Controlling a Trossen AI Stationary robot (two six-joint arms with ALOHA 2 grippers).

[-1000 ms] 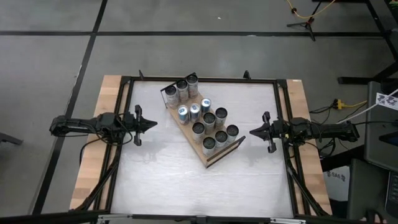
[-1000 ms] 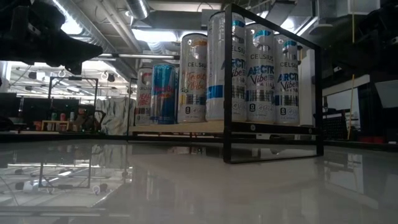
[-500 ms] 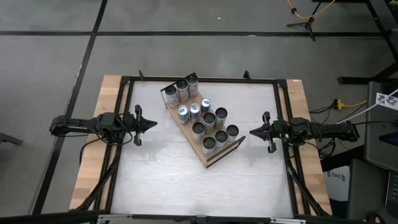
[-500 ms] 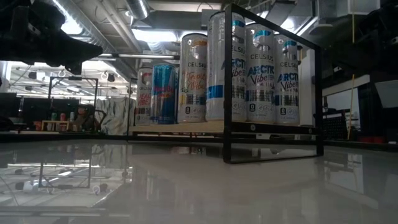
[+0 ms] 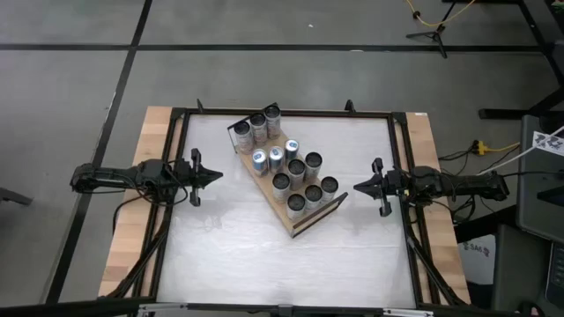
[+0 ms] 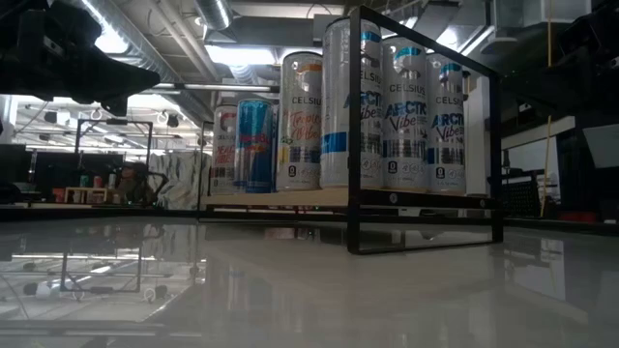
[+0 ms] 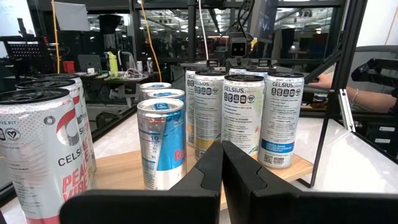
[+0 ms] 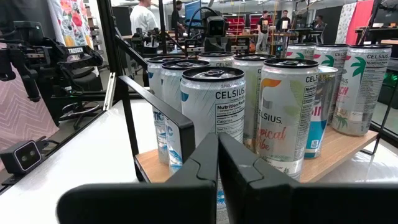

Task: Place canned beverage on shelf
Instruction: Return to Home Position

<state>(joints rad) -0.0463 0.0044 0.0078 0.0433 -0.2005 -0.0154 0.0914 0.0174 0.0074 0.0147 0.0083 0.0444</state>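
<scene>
High view: shelf (image 5: 304, 220) sits angled mid-table with every visible can (image 5: 281, 182) upright on it; left gripper (image 5: 211, 175) and right gripper (image 5: 359, 186) parked at opposite edges, jaws closed, empty, so stocking looks finished, homing nearly so.

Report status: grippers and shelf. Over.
Left gripper shut, empty, at left side. Right gripper shut, empty, at right side. Shelf centre, cans upright on it. Nothing between grippers and shelf.
</scene>
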